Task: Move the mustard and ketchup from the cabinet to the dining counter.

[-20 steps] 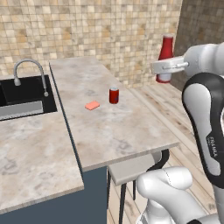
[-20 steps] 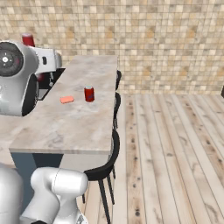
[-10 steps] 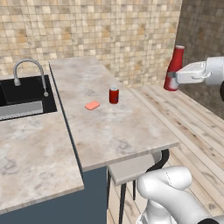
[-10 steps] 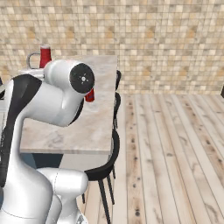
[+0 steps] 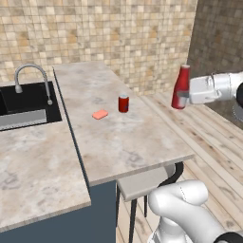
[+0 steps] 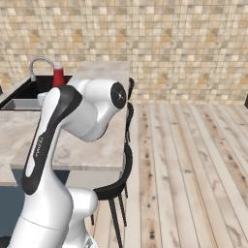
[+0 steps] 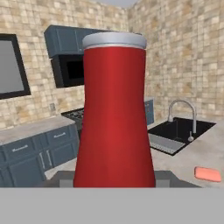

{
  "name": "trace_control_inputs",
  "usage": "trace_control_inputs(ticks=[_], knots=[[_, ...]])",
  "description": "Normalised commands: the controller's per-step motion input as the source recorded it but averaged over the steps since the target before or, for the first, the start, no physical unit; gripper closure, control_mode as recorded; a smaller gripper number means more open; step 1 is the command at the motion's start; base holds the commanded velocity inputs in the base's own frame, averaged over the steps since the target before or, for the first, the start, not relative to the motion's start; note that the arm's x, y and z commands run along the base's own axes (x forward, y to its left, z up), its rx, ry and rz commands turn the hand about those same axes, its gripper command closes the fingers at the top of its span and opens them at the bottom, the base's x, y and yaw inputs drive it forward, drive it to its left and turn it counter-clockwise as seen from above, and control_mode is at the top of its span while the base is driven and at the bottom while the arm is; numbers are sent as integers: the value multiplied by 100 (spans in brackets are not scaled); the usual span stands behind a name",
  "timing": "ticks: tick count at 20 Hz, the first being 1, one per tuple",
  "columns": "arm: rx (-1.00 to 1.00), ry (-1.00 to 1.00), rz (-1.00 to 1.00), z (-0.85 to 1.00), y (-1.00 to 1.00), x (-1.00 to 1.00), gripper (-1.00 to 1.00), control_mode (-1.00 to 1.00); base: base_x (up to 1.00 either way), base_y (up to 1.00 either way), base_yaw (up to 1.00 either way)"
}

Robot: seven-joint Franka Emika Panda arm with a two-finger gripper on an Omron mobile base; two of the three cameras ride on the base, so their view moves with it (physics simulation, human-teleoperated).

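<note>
Glossy white rounded arm with black joint bands and grey end cap

A kitchen (rendered): black sink with faucet, marble counter, blue cabinets.

The ketchup is a plain red bottle with a pale grey cap, and the dining counter under it is beige with a cloudy marble pattern. On that slab sit a small red can with a silver top and a flat salmon-pink sponge. The sink is black with a silver faucet, the wall is a mosaic of tan and brown tiles, the cabinet is dark blue-grey, and the floor is pale wood planks.
</note>
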Motion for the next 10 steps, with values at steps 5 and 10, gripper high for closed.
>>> trace_control_inputs(ticks=[5,10], knots=[[-11,12,12,-19,30,2,100,-100,0,0,0],[-24,2,2,-38,40,34,100,-100,0,0,0]])
